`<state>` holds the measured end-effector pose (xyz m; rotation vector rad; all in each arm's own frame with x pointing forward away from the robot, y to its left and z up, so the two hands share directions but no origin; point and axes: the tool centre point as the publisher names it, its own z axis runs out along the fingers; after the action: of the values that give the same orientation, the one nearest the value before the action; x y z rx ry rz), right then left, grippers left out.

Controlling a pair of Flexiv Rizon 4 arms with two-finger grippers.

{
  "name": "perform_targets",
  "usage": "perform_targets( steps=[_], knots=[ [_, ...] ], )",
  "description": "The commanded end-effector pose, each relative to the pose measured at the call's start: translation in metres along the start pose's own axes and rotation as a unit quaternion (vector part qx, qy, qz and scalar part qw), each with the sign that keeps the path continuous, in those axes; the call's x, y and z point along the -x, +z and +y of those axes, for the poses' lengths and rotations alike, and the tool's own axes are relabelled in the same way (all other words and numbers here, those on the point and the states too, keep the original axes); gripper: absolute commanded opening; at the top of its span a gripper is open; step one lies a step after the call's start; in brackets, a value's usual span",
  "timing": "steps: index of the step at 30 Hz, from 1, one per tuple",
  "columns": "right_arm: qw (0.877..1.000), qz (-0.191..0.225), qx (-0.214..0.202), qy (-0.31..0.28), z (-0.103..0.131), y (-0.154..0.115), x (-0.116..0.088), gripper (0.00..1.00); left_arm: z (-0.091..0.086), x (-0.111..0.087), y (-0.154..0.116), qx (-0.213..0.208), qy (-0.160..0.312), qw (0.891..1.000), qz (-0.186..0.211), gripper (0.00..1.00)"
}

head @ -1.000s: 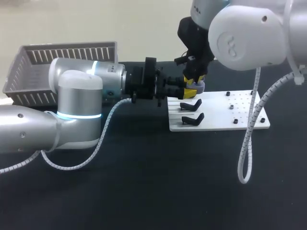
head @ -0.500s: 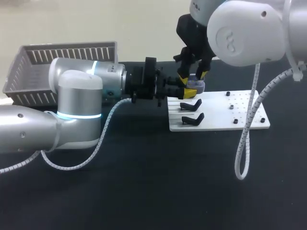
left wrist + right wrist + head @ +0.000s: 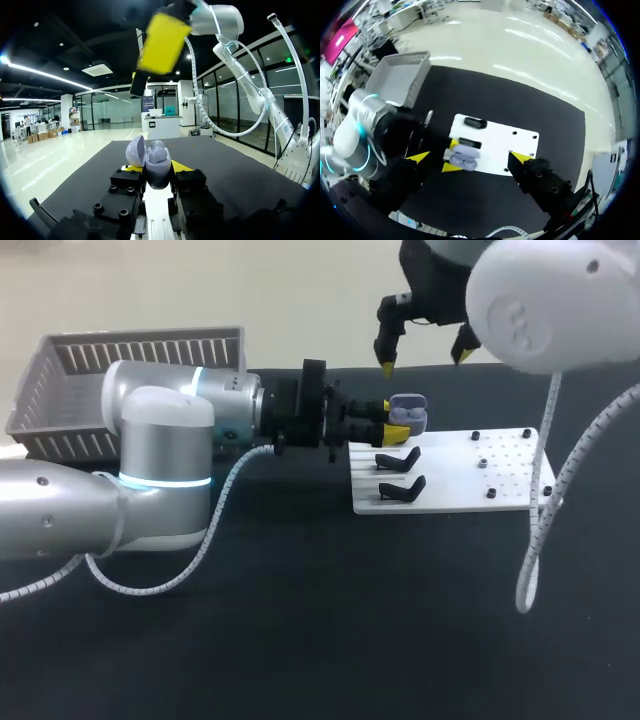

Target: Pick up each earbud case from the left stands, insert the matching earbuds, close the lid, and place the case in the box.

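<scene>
Since a second ago my right pincer (image 3: 423,362) has lifted off the case (image 3: 407,412) and now hangs above it, well apart, fingers spread and released. The case has stayed where it was, and so has my left arm.

My left pincer (image 3: 392,418) reaches in level from the worktop's (image 3: 300,640) left side and is clenched on the case from two sides, holding it just over the far left corner of the white board (image 3: 470,480). The left wrist view shows the case (image 3: 159,167) upright between my left pincer's (image 3: 156,174) yellow tips, its lid (image 3: 135,151) swung open. Earbuds sit inside.

From the right wrist, my right pincer (image 3: 469,158) looks straight down on the case (image 3: 462,152), with open room between its tips and the case.

The board lies toward the worktop's far edge, right of its middle. Two black stands (image 3: 400,472) sit along the board's left end, just below the held case. The box (image 3: 130,365) rests at the far left corner, well apart from the board, with my left arm lying between them. A cable (image 3: 540,540) from my right arm hangs down past the board's right end.
</scene>
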<state>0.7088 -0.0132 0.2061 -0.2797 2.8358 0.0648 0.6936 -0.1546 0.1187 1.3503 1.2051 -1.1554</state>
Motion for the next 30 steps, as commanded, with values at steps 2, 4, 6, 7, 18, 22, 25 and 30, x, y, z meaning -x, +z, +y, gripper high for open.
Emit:
perform_targets(
  steps=[2,4,6,7,18,22,25,30],
  knots=[
    [0.998,-0.019,-0.05,0.044,-0.007,0.019,0.014,1.0,-0.002,-0.001,0.0,0.003,0.001,1.0,-0.001,0.0],
    [0.997,-0.015,-0.062,0.051,-0.013,0.024,0.018,1.0,-0.002,-0.001,0.0,0.003,0.001,1.0,-0.001,0.0],
    [0.996,-0.006,-0.066,0.06,-0.021,0.031,0.022,1.0,-0.002,-0.001,0.0,0.003,0.001,1.0,-0.001,0.0],
    [0.995,-0.003,-0.072,0.064,-0.024,0.034,0.022,1.0,-0.002,-0.001,0.0,0.003,0.001,1.0,-0.001,0.0],
    [0.995,0.024,-0.069,0.073,-0.038,0.053,0.013,1.0,-0.002,-0.001,0.0,0.003,0.001,1.0,-0.001,0.0],
    [0.995,0.032,-0.065,0.069,-0.036,0.056,0.006,1.0,-0.002,-0.001,0.0,0.003,0.001,1.0,-0.001,0.0],
    [0.995,0.044,-0.059,0.065,-0.035,0.058,0.0,1.0,-0.002,-0.001,0.0,0.003,0.001,1.0,-0.001,0.0],
    [0.995,0.054,-0.055,0.058,-0.031,0.058,-0.012,1.0,-0.002,-0.001,0.0,0.003,0.001,1.0,-0.001,0.0]
  ],
)
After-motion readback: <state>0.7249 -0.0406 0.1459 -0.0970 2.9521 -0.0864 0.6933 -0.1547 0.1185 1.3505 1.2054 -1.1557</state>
